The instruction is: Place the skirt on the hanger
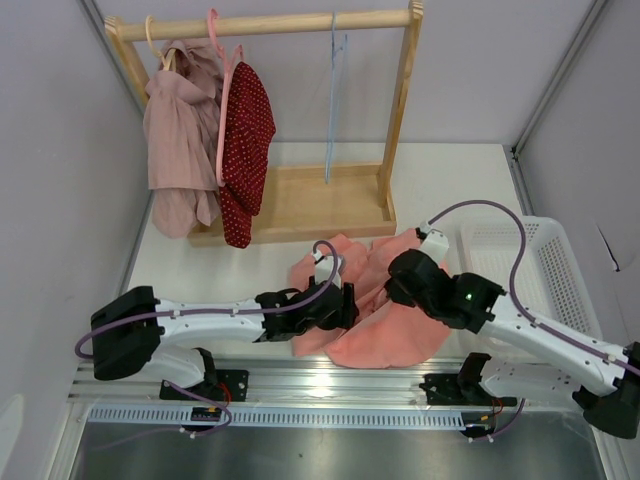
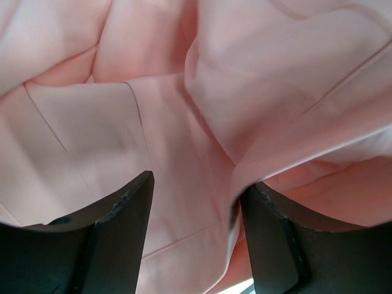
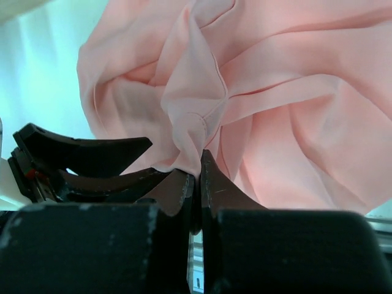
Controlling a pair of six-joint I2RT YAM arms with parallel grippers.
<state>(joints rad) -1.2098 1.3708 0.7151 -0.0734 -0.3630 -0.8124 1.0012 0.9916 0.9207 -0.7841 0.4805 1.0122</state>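
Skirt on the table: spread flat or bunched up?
Bunched. The skirt lies crumpled in deep folds, one pleat pinched in the shut right tool.

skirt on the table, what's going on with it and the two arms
Both arms are on the pink skirt, crumpled on the table before the wooden rack. The right tool is shut on a pinch of fabric; the left tool is open with a fold between its fingers. The light-blue hanger hangs bare on the rack, so the skirt is not on it yet.
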